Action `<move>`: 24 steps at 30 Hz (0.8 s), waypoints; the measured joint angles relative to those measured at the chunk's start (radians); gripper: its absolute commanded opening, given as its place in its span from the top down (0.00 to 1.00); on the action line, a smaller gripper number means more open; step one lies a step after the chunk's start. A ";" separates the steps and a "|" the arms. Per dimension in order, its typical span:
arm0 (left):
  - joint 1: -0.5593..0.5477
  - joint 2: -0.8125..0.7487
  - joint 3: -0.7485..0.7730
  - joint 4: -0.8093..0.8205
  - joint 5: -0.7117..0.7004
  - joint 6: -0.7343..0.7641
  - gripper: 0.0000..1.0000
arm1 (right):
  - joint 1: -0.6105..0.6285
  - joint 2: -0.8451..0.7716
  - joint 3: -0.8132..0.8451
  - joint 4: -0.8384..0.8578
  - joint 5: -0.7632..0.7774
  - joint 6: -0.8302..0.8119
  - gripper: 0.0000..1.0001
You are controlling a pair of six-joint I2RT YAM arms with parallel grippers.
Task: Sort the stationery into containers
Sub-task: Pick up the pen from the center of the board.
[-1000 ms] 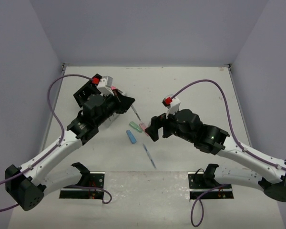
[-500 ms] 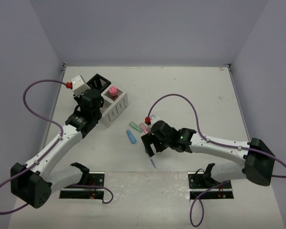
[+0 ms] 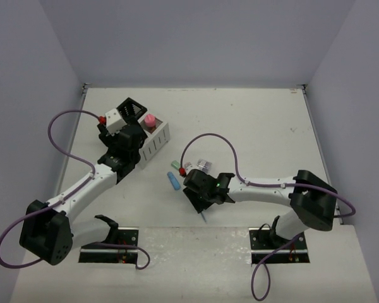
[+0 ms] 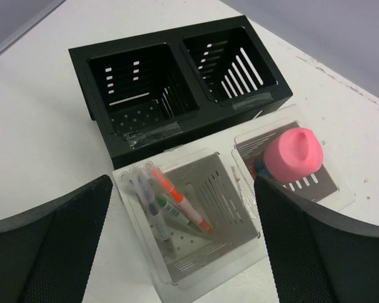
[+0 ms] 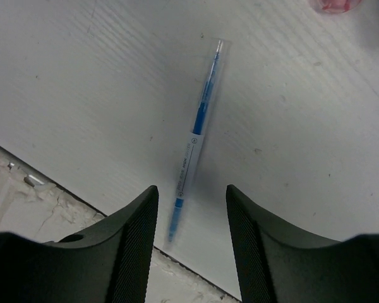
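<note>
Right claw [image 5: 191, 214] is straddling the blue pen [image 5: 199, 136], wide, by the near edge; left claw [image 4: 183, 184] is hovering wide over the white box [image 4: 221, 189].

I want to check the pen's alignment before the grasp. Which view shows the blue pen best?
Right wrist: the whole blue pen is in plain sight, one end framed by the open right gripper. Top external shows only its near tip poking out from under that gripper. Left wrist does not show it.

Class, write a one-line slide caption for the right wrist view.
Open right gripper lined up over a blue pen lying on the white table.
</note>
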 measured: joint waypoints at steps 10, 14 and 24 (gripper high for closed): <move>0.001 -0.177 0.021 -0.077 0.189 -0.019 0.00 | 0.013 0.123 0.046 0.008 -0.004 0.014 1.00; 0.000 -0.293 0.036 -0.075 0.375 -0.021 0.00 | 0.014 0.130 0.059 0.003 0.003 0.016 1.00; 0.001 -0.363 0.026 -0.055 0.868 -0.023 0.00 | 0.014 0.021 0.091 -0.112 0.095 0.018 1.00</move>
